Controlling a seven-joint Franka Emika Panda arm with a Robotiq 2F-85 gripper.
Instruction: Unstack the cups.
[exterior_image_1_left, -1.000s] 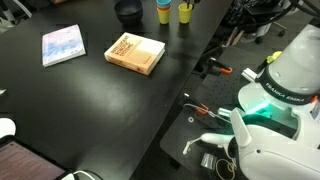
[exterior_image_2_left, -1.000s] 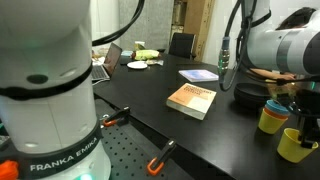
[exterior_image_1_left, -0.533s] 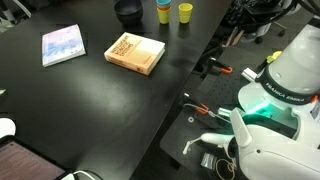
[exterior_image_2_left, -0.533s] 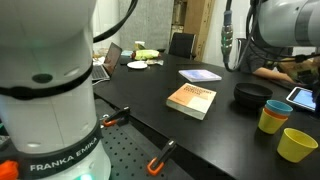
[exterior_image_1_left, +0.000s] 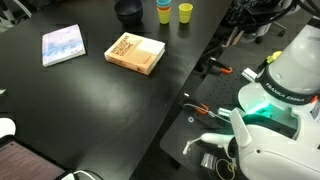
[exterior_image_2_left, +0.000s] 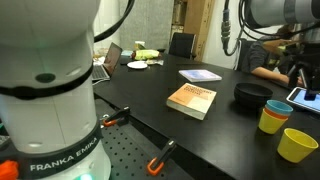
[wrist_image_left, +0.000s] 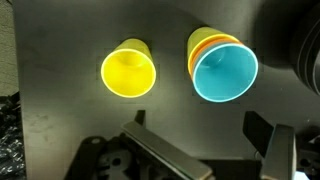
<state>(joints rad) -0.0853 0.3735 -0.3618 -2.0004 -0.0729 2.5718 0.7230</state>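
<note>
Looking down thru the wrist cam, I see the gripper (wrist_image_left: 195, 128) spread wide w/ nothing btwn its fingers, hanging above the black table (wrist_image_left: 60, 110). Cups sit just past the fingertips: yellow cup (wrist_image_left: 129, 70) alone, upright; light blue cup (wrist_image_left: 224, 72) nested in the orange cup (wrist_image_left: 195, 52) beside it, not touching. The book (exterior_image_1_left: 135, 53) lies well apart.

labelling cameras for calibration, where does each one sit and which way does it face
Exterior view: high, looking down the table past the base to book and cups.
Exterior view: low beside the base, looking across to book, bowl, cups; arm top right.
Wrist view: straight down on yellow cup and blue cup; open gripper at bottom.
Shared: all three show the cups.
</note>
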